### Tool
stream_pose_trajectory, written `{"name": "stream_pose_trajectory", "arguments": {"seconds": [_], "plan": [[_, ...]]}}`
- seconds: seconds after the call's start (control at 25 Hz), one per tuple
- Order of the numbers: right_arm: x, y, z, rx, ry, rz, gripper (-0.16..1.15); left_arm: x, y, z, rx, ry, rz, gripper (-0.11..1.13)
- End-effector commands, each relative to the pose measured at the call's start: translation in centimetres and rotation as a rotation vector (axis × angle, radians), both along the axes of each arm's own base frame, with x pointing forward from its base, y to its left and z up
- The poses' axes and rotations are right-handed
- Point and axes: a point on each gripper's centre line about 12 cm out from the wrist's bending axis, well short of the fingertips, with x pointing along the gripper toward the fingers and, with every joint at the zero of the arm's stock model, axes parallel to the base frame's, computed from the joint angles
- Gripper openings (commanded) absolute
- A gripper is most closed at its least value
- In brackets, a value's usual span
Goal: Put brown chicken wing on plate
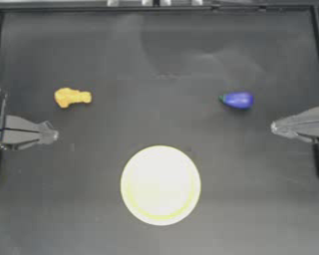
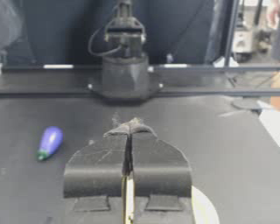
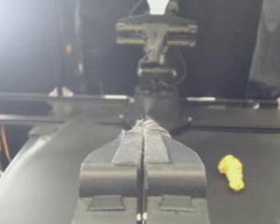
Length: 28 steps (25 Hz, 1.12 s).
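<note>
At nine o'clock on the dark surface (image 1: 162, 55) sits the left pincer (image 1: 50, 134), drawn back at the edge, jaws pressed together, nothing held. Right pincer (image 1: 276, 127) mirrors it at three o'clock, also closed and empty.

Brown chicken wing (image 1: 72, 97) lies at about ten o'clock, near the left pincer but apart from it, toward twelve. Plate (image 1: 160, 185) at six o'clock, bare, well apart from the wing. Blue-purple piece with green tip (image 1: 237, 100) at two o'clock, near the right pincer.

Task not begun. Risks, as judged:
- Jaws must open before descent; coming down closed would only shove the wing along the surface.
- Wing is small and lumpy; an off-centre pinch on the stub could let it squirt out or roll.
- Right arm is closer to the blue-purple piece; wrong pick possible if that side leads.
- Release too high over the plate could bounce the wing off the rim.
</note>
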Motion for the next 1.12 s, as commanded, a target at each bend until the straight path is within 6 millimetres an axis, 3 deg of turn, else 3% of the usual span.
{"name": "stream_pose_trajectory", "arguments": {"seconds": [0.04,0.32,0.4,0.52,0.64,0.68,0.72,0.76,0.88,1.12], "plan": [[0.0,0.1,0.0,-0.003,-0.005,0.004,-0.02,0.0,0.0,1.0,0.017,-0.035,0.001,0.02],[0.0,0.1,0.1,-0.007,0.000,0.005,0.10,0.0,0.0,1.2,0.018,-0.035,0.000,0.10],[0.0,0.1,0.2,-0.014,0.000,0.005,0.15,0.0,0.0,1.2,0.018,-0.034,0.001,0.19],[0.0,0.2,0.1,-0.038,0.006,0.010,0.41,0.1,0.0,1.0,0.020,-0.021,0.001,0.52],[0.0,0.2,0.0,-0.050,0.014,0.012,0.81,0.1,0.0,0.8,0.018,0.005,-0.001,1.02],[0.1,0.2,0.0,-0.050,0.017,0.012,0.95,0.1,0.0,0.7,0.018,0.015,0.001,1.10],[0.1,0.2,0.0,-0.051,0.015,0.012,1.07,0.2,0.0,0.5,0.018,0.037,0.000,1.08],[0.1,0.2,0.0,-0.051,0.015,0.012,1.09,0.2,0.0,0.5,0.018,0.052,0.002,1.04],[0.1,0.2,0.0,-0.054,0.017,0.013,0.97,0.2,0.6,0.2,0.016,0.121,0.029,0.99],[0.0,0.2,-0.1,-0.047,0.018,0.012,1.00,-0.2,4.0,-0.4,0.012,0.335,0.196,1.03]]}}
